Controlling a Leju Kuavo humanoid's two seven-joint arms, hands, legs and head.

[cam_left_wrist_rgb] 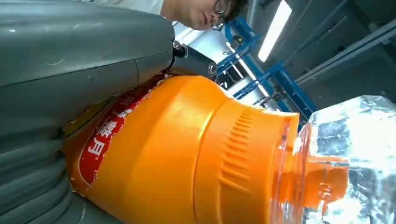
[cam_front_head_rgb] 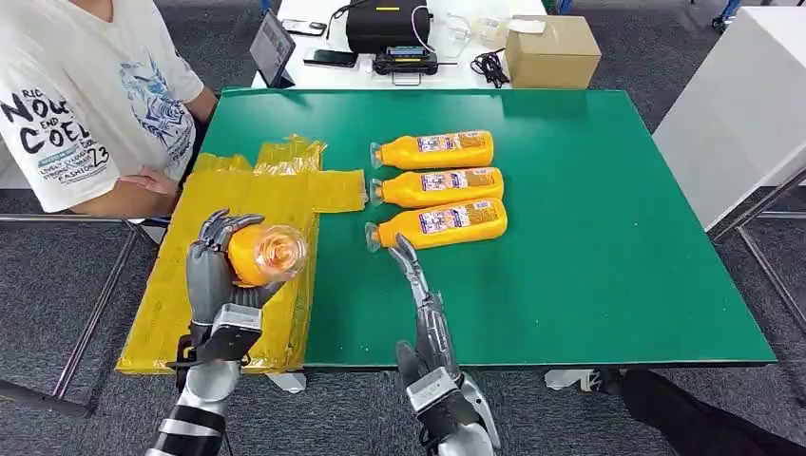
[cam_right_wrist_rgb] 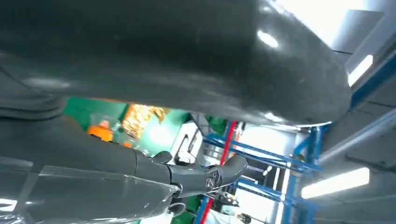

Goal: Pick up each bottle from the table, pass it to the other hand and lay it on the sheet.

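Left hand (cam_front_head_rgb: 220, 271) raised with fingers (cam_front_head_rgb: 217, 228) curled in a grip, right hand (cam_front_head_rgb: 418, 285) flat, fingers extended forward

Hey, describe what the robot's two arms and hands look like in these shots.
Both arms are silver metal with dark segments and black bands near the wrists. The left robot hand has a grey palm and darker, slim, jointed fingers. The right robot hand looks the same: narrow, grey and dark. Up close, the left wrist view shows a smooth grey cover with ribbing below.
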